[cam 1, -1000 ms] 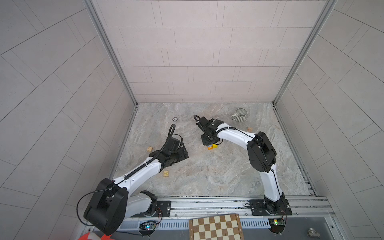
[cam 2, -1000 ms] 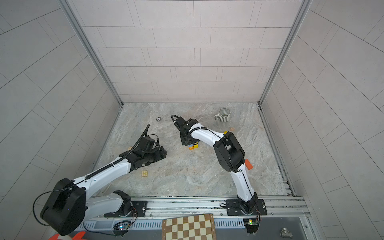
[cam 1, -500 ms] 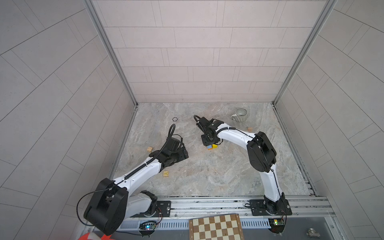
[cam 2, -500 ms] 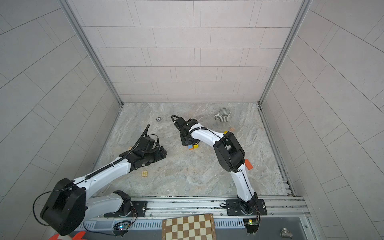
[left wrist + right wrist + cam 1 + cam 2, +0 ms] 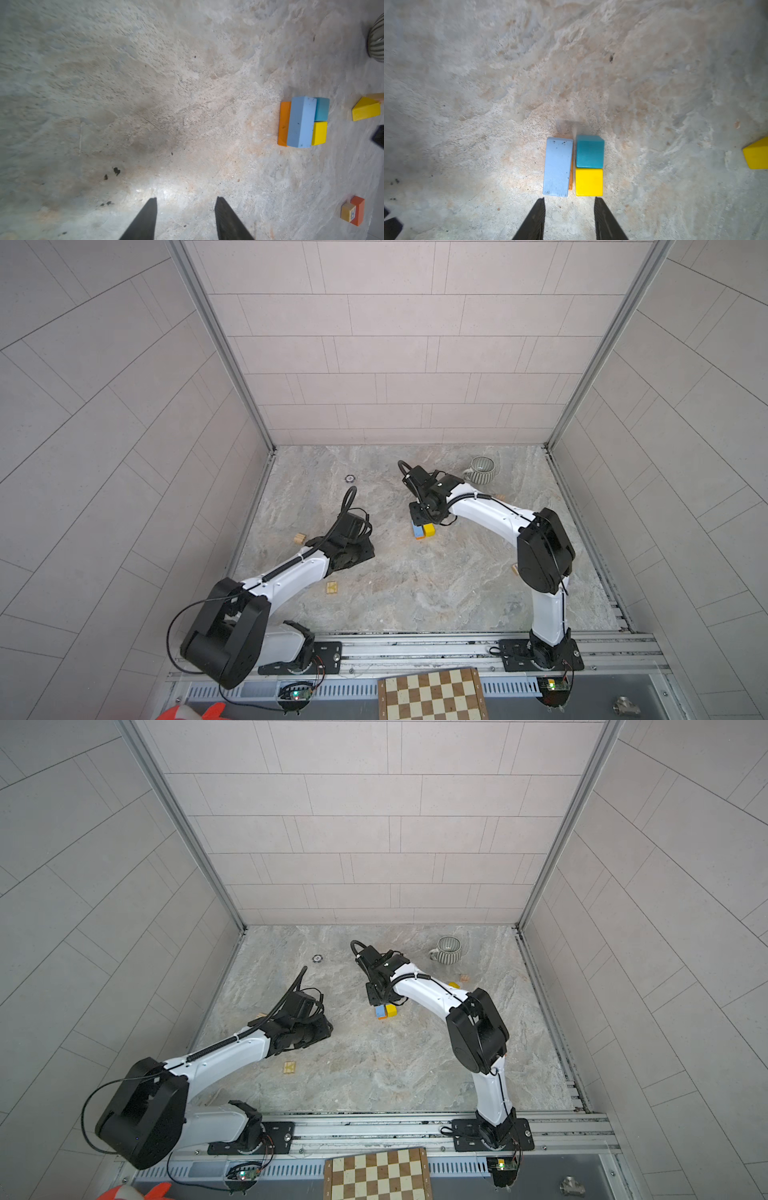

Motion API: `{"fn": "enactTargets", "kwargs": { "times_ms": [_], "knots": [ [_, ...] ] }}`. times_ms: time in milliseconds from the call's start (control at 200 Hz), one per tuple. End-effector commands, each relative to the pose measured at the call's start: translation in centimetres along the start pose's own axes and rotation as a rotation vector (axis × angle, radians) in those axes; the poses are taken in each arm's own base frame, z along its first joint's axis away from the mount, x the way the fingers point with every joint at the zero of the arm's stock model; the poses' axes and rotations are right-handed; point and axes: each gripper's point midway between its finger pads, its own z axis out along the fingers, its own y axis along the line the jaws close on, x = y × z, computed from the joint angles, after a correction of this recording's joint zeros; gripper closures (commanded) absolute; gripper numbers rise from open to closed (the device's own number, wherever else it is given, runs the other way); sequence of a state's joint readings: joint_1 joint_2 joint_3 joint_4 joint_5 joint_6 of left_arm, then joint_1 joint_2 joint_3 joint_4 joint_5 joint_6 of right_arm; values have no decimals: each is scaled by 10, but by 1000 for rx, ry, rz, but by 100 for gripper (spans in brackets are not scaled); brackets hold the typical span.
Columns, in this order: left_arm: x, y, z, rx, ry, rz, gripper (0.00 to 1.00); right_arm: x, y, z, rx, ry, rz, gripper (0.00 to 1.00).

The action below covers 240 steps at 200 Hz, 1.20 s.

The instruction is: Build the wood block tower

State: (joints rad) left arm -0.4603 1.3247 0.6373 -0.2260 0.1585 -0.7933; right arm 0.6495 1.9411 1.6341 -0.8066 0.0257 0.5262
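Tower footing laid; both grippers empty.
Mid-table, pale-blue wooden bar (image 5: 558, 167) on orange slab (image 5: 284, 123), teal cube (image 5: 589, 151) and yellow cube (image 5: 589, 182) flush beside it, likely as a broad base; right gripper (image 5: 569, 199) at its far edge, left gripper (image 5: 186, 199) well left, both part-open.

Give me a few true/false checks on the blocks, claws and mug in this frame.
1. The light blue block lies on an orange block. True.
2. The right claw holds the yellow cube. False: it is open and empty; the cube sits on the table just beyond its tips.
3. The teal cube touches the yellow cube. True.
4. The mug stands on the chessboard. False: it stands on the table near the back wall; the chessboard lies outside the front rail.
5. The left claw grips a block. False: it is open, with nothing between its fingers.
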Motion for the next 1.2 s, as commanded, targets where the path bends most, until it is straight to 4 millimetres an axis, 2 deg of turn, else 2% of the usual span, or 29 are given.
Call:
{"fn": "enactTargets", "kwargs": {
  "times_ms": [0,175,395,545,701,946,1196],
  "knots": [
    [-14,-19,0,45,-16,9,60,-3,-23,-12,-23,-8,44,60],
    [-18,-38,13,49,-2,32,73,-4,-53,-7,-82,3,133,68],
    [-19,-64,37,37,24,69,74,-2,-70,8,-103,36,154,70],
    [-18,-82,53,34,40,93,74,1,-70,21,-104,56,144,69],
    [-16,-101,64,44,50,117,75,6,-60,36,-125,79,139,69],
    [-17,-119,76,61,53,119,75,15,-48,52,-133,113,113,69],
    [-16,-130,85,69,59,130,76,20,-45,57,-133,129,101,69]
  ]
}}
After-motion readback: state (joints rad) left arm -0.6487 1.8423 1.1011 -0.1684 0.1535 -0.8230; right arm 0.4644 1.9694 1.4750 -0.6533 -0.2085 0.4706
